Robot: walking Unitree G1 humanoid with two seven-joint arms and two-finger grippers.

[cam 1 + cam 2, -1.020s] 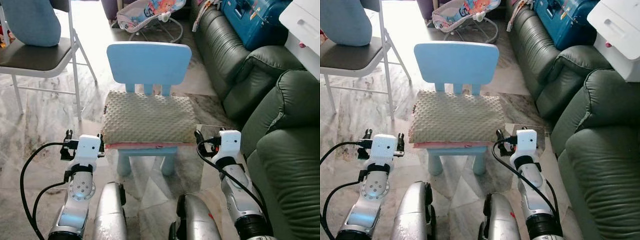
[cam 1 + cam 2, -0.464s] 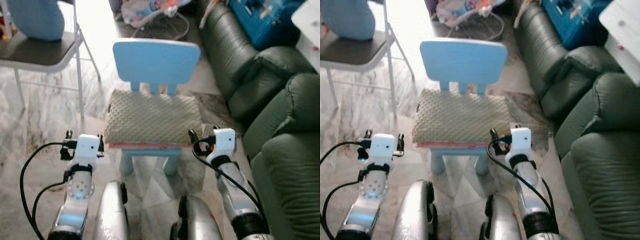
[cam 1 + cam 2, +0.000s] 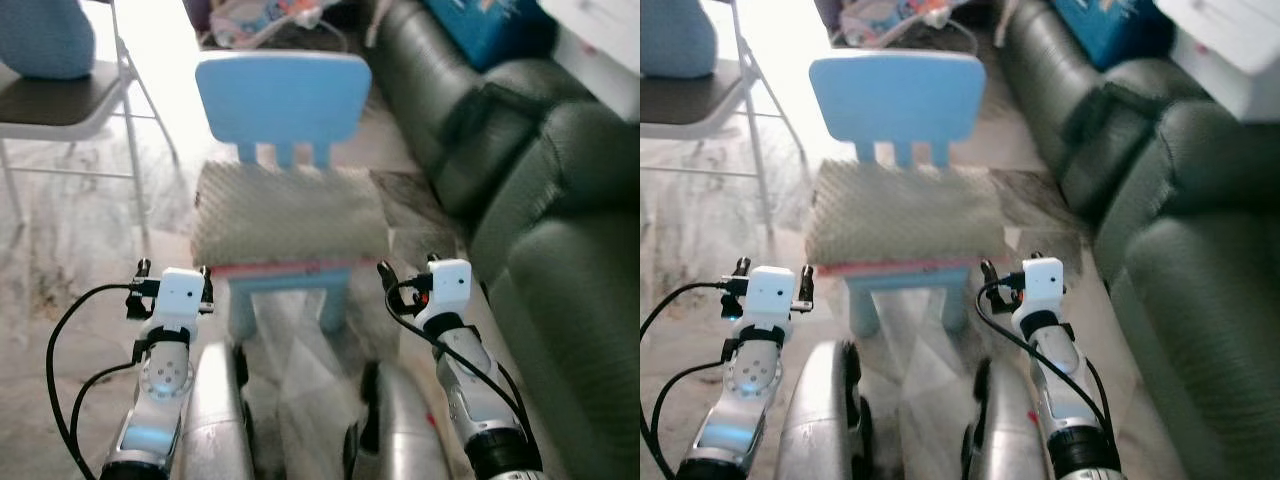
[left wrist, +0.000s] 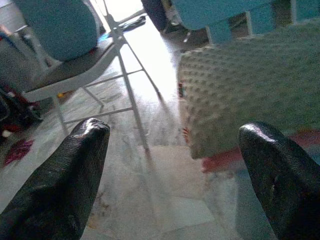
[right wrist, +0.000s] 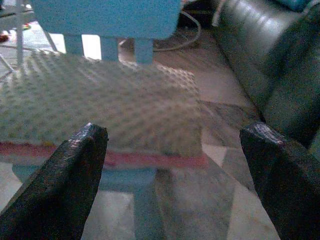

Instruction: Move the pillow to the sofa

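A beige dotted pillow (image 3: 285, 210) with a pink underside lies flat on the seat of a small light-blue child's chair (image 3: 283, 95). The dark green leather sofa (image 3: 560, 200) runs along the right side. My left gripper (image 3: 173, 272) is open, low and just outside the pillow's front left corner. My right gripper (image 3: 408, 268) is open just off the front right corner. In the left wrist view the pillow's corner (image 4: 250, 90) lies between the fingers (image 4: 75, 175). From the right wrist, the pillow's front edge (image 5: 100, 100) sits ahead of the open gripper (image 5: 175, 165). Neither gripper touches the pillow.
A grey folding chair (image 3: 60, 105) with a blue cushion (image 3: 45, 40) stands at the far left. A baby bouncer (image 3: 270, 15) is behind the small chair. A blue case (image 3: 480, 25) and a white box (image 3: 600, 30) rest on the sofa. Marble floor (image 3: 70, 230) lies around.
The camera has shifted and the picture is blurred; the chair and pillow now appear a little further left. Both grippers stay open by the pillow's front corners.
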